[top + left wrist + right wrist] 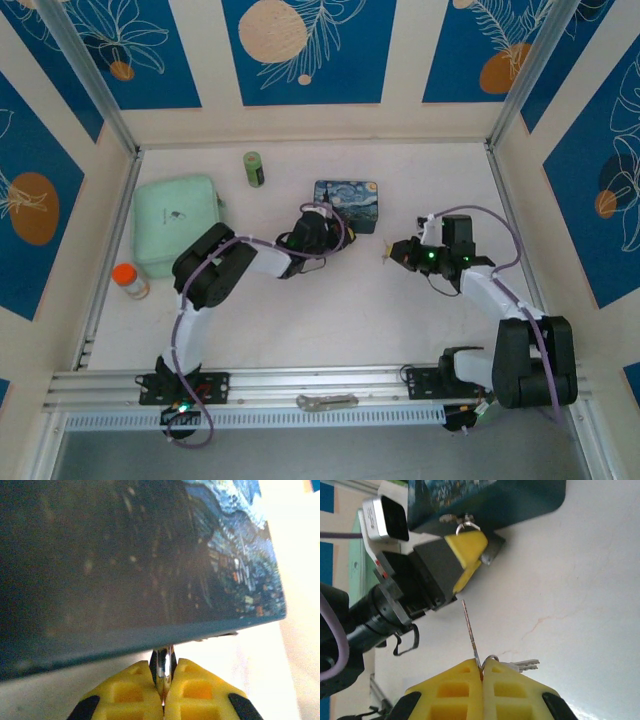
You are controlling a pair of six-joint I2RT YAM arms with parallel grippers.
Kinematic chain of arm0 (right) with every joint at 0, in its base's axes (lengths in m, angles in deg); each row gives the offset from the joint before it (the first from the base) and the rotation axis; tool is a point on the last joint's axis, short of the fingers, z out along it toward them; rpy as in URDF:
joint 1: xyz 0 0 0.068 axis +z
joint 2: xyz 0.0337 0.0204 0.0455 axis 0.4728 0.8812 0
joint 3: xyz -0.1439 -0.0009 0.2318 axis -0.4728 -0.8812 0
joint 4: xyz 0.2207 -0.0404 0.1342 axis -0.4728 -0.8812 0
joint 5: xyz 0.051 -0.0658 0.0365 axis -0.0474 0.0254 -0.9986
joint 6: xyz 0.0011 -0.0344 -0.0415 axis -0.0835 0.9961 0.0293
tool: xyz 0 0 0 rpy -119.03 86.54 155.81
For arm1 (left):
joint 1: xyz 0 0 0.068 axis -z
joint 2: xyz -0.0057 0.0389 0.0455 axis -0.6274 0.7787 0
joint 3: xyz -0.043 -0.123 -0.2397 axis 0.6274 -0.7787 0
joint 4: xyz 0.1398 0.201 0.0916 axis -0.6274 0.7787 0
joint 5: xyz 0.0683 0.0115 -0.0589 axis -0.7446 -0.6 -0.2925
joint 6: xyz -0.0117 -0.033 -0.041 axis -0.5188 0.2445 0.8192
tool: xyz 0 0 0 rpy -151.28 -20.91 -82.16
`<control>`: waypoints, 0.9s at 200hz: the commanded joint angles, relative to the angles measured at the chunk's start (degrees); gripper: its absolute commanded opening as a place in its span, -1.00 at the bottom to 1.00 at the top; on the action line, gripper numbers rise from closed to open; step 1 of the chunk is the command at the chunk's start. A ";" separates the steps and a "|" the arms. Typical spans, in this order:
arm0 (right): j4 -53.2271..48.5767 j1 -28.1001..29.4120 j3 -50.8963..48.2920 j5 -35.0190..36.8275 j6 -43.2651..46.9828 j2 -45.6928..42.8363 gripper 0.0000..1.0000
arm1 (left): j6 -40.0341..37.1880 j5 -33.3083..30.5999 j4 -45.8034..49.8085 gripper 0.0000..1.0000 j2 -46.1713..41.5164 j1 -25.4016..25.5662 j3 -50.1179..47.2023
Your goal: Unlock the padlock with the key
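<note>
The padlock is clamped between the left fingers, which are pressed together just below the edge of the blue painted tin. The key is gripped by the closed right fingers. Its blade is pointed toward the padlock but kept apart from it, over the pale worktop. A second key is seen on a ring beside the right fingers.

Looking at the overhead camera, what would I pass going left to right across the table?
Orange-capped bottle → mint green case → small green bottle → blue painted tin → right gripper.
</note>
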 commanded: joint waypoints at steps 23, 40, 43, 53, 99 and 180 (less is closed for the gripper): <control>4.41 -0.18 -0.90 -7.72 -0.60 2.55 -1.00 | 14.42 5.55 -11.37 -1.00 -1.45 -0.67 -0.86; 5.03 -0.18 -0.98 -8.20 -0.60 3.53 -1.00 | 15.36 5.62 -12.70 -1.00 -1.45 -0.76 -1.21; 5.08 -0.18 -1.03 -8.24 -0.58 3.66 -1.00 | 15.68 5.68 -13.10 -1.00 -1.38 -0.82 -1.27; 5.37 -0.18 -1.12 -8.52 -0.60 4.16 -1.00 | 17.34 6.11 -15.31 -1.00 -1.13 -0.93 -1.61; 9.01 -0.72 -0.76 -13.55 -1.20 7.85 -1.00 | 22.97 9.26 -23.45 -1.00 -0.57 -1.11 -1.71; 15.76 -2.11 3.21 -23.43 -3.33 15.66 -1.00 | 25.78 11.97 -32.56 -1.00 -0.50 -1.09 -4.53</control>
